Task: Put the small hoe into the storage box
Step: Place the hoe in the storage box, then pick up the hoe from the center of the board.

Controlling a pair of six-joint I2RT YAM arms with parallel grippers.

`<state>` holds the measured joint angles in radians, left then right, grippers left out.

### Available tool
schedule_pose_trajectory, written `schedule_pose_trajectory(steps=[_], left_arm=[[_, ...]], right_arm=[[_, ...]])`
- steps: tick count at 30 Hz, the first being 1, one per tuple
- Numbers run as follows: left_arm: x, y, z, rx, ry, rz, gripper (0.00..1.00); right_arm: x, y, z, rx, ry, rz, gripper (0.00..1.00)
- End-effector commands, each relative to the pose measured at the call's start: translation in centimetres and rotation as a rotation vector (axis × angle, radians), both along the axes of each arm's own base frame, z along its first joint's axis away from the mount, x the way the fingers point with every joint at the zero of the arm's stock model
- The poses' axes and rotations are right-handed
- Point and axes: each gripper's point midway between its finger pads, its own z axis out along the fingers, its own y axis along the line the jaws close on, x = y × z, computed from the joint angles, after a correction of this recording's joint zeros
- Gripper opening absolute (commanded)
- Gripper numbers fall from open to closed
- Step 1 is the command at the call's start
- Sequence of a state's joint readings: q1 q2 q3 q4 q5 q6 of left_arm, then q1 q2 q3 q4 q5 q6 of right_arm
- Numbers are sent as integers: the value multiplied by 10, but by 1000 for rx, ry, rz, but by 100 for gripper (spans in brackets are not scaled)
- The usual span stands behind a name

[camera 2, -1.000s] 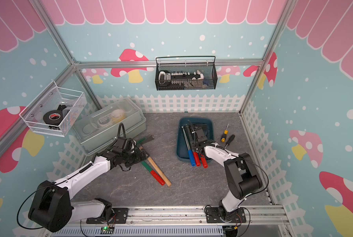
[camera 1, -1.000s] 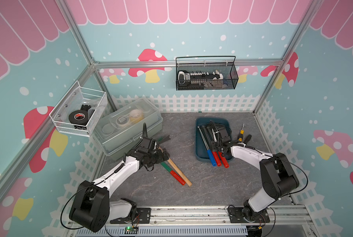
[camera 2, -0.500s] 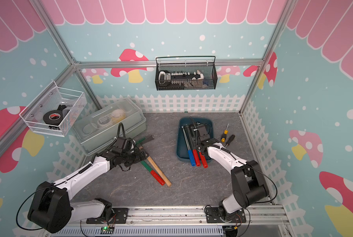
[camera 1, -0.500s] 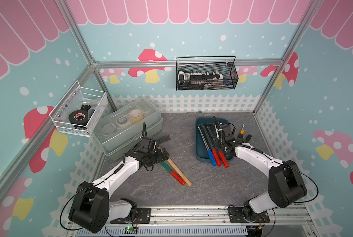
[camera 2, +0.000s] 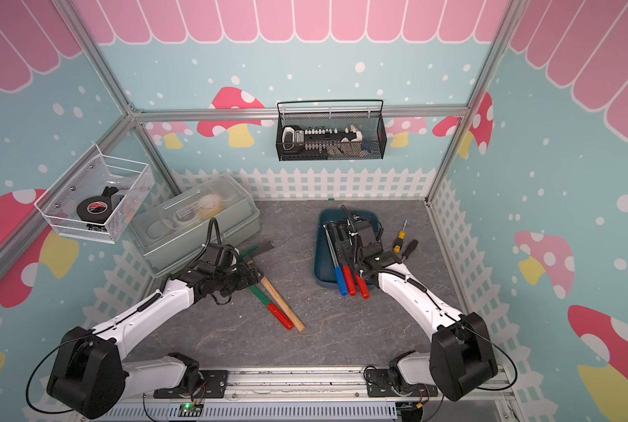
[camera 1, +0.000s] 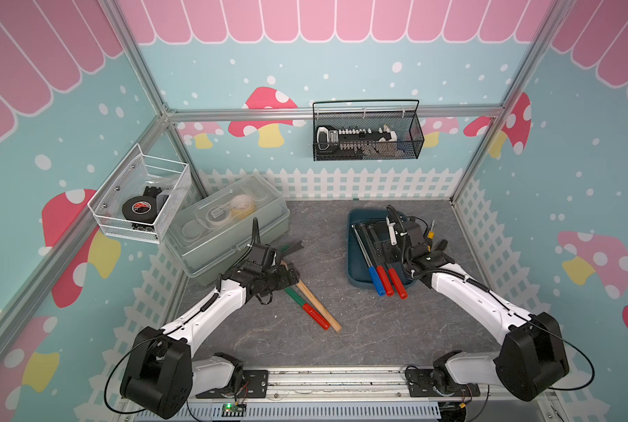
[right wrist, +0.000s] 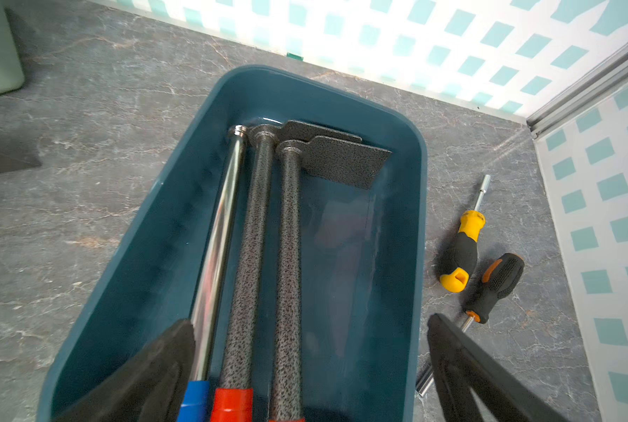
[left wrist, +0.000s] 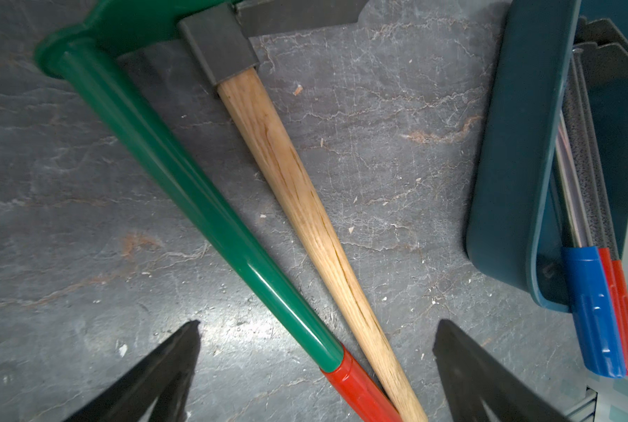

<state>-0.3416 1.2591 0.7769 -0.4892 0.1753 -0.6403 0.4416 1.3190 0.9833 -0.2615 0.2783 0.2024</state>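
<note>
Right hand (right wrist: pixel 309 320) sprung wide since a second ago — spread, empty | small hoe (right wrist: pixel 287 255) in storage box (right wrist: pixel 400 226), blade (right wrist: pixel 341 160) at 12 o'clock, red grip (camera 1: pixel 397 288) past the 6 o'clock rim | risk: retreating low I snag it — hoe tips out

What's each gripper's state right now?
Left gripper: open, holding nothing, above the green-handled hoe.
Right gripper: open, holding nothing, over the storage box.

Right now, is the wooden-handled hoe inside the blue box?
No, the wooden hoe lies on the table beside the green hoe, outside the box.
</note>
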Motion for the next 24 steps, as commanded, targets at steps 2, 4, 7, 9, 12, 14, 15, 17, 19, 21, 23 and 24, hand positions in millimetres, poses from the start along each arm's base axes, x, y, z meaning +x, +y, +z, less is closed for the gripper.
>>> schedule_pose_trajectory(steps=[2, 4, 7, 9, 12, 14, 15, 17, 19, 21, 23, 24], left_arm=[[1, 6, 5, 16, -17, 20, 99], [1, 8, 7, 21, -14, 26, 99], [1, 9, 10, 21, -26, 31, 99], [1, 11, 11, 27, -29, 38, 99], [1, 11, 10, 28, -23, 40, 99], [0, 11, 10, 24, -19, 43, 99], [0, 11, 9, 24, -19, 44, 99], [-1, 15, 8, 39, -16, 57, 99], [-2, 19, 8, 45, -13, 64, 99], [-2, 20, 8, 44, -12, 69, 99], [-3, 21, 8, 42, -12, 69, 99], [-4, 23, 8, 44, -10, 74, 99]], right_arm=[[-10, 18, 13, 29, -23, 59, 99], [-16, 28, 20, 26, -49, 78, 99], [-26, 48, 27, 1, -71, 129, 99], [-33, 62, 27, -24, -72, 166, 99], [-42, 82, 26, -24, -54, 212, 99], [-47, 94, 23, -15, -42, 244, 99], [-50, 101, 19, -4, -18, 271, 99], [-55, 113, 13, -9, 21, 303, 99], [-61, 125, 8, -53, 26, 334, 99], [-66, 135, 1, -70, 50, 357, 99], [-72, 148, -8, -72, 83, 396, 99], [-74, 154, -13, -70, 104, 408, 99]])
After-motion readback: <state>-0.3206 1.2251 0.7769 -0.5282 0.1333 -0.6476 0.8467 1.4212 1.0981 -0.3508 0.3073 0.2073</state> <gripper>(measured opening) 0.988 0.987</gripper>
